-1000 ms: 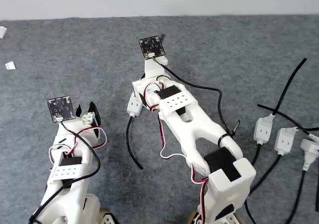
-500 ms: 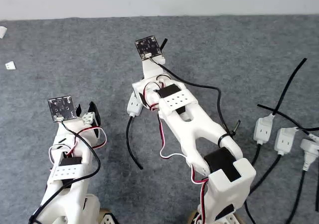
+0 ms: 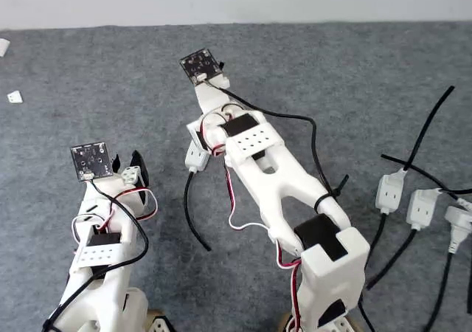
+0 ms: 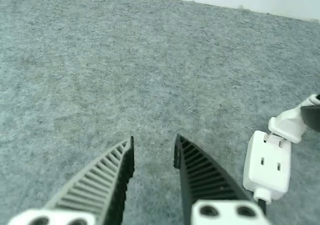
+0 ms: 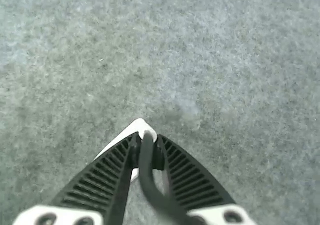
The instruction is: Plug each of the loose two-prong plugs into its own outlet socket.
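In the right wrist view my right gripper (image 5: 145, 135) is shut on a white plug (image 5: 141, 126) whose black cable (image 5: 150, 180) runs back between the fingers, just above the grey carpet. A white outlet socket (image 3: 196, 155) with two slots lies on the carpet close beside the right arm's wrist, and its short black cord (image 3: 190, 214) trails toward the front. The left wrist view shows that socket (image 4: 267, 162) lying flat, with a white piece (image 4: 288, 127) touching its top end. My left gripper (image 4: 152, 142) stands open with nothing in it, to the left of the socket (image 3: 136, 168).
Three more white socket blocks (image 3: 389, 192) (image 3: 422, 206) (image 3: 457, 225) with black cables lie at the right edge. Small white scraps (image 3: 15, 97) sit at the far left. A pale wall (image 3: 236, 0) bounds the carpet at the back.
The right arm's wrist has swung to the left, and its camera board went with it. The socket and its cord shifted slightly left. The left arm has not moved.
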